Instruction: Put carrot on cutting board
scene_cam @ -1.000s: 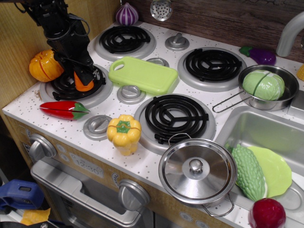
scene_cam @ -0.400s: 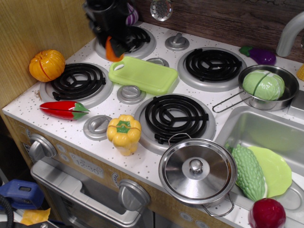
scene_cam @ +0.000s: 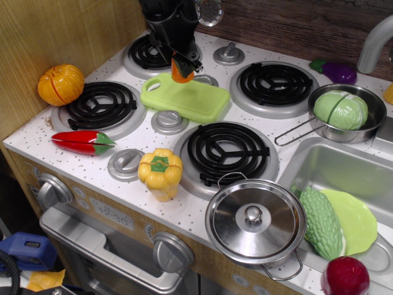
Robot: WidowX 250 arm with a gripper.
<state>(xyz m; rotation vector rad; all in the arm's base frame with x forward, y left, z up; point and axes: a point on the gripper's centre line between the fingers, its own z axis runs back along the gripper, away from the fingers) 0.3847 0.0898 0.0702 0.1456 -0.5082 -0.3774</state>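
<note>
The gripper (scene_cam: 182,64) is clamped tight on the carrot (scene_cam: 181,72), the black fingers pinching its upper part while the orange tip pokes out below. Directly beneath it lies the cutting board (scene_cam: 185,97), the carrot over the board's far edge (touching or just above, hard to tell). Further below and left sits the yellow pepper (scene_cam: 160,173).

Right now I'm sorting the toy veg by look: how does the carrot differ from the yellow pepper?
The carrot is orange, a smooth stubby cone; the yellow pepper is lobed with a green top. The carrot is far smaller than the pepper. The carrot is held in the gripper over the far edge of the cutting board; the pepper stands free at the stove's front edge. Both are toy vegetables.
</note>
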